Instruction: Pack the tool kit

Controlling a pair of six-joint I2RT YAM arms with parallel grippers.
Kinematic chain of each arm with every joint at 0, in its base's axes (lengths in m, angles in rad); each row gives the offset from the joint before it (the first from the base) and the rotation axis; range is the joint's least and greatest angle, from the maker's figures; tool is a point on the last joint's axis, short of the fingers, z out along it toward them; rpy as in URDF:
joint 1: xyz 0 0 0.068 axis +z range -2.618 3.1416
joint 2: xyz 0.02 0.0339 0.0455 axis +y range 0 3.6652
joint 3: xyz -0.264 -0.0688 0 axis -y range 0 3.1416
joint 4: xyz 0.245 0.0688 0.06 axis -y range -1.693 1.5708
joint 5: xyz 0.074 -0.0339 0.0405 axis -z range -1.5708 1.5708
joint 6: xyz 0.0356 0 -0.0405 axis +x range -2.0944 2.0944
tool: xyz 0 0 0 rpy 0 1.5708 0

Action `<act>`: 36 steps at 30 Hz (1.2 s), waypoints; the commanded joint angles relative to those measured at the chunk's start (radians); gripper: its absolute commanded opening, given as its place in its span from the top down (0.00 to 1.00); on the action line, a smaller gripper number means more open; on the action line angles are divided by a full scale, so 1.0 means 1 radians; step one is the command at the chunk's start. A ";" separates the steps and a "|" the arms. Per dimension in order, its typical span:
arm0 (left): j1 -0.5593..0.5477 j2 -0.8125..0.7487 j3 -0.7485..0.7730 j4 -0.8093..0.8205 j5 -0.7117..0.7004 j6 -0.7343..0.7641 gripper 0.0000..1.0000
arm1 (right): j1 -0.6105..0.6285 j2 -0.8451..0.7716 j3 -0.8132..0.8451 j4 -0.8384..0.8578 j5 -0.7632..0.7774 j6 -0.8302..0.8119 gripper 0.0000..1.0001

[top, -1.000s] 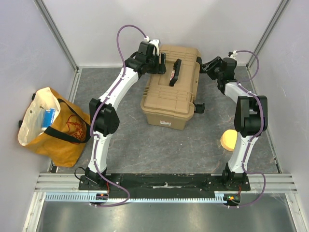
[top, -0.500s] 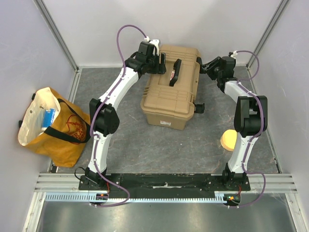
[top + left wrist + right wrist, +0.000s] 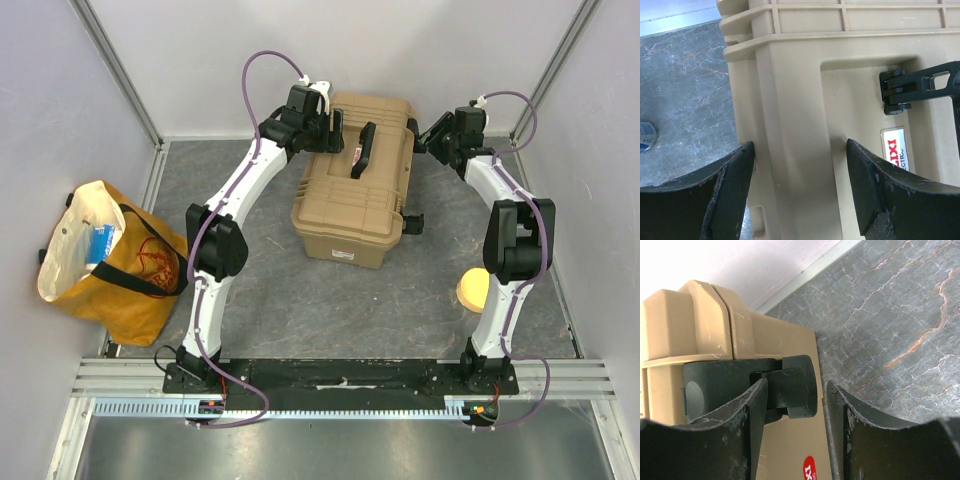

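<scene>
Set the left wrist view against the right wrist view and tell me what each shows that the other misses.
Only the left wrist view: the black handle end, and the left pincer open astride the raised edge of the toolbox. Only the right wrist view: a black latch between the open fingers of the right pincer, and the white wall. Both: the tan toolbox and the grey marbled floor.

Grey marbled table (image 3: pixel 330 300) bears toolbox (image 3: pixel 335 205), cloth bag (image 3: pixel 130 285), sponge disc (image 3: pixel 473 289)
</scene>
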 commanded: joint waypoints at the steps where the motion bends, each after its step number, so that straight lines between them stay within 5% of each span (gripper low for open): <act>1: -0.031 0.163 -0.084 -0.304 0.029 0.063 0.23 | 0.044 0.042 0.013 -0.124 -0.104 -0.042 0.41; 18: -0.018 0.114 -0.059 -0.278 0.029 0.059 0.20 | 0.001 -0.020 0.080 -0.216 0.037 -0.142 0.45; 26: 0.004 0.121 -0.044 -0.268 0.069 0.048 0.19 | -0.011 0.007 0.165 -0.279 0.080 -0.225 0.62; 36: -0.007 0.146 -0.129 -0.279 0.137 0.059 0.22 | 0.012 0.237 0.435 -0.343 -0.041 -0.343 0.88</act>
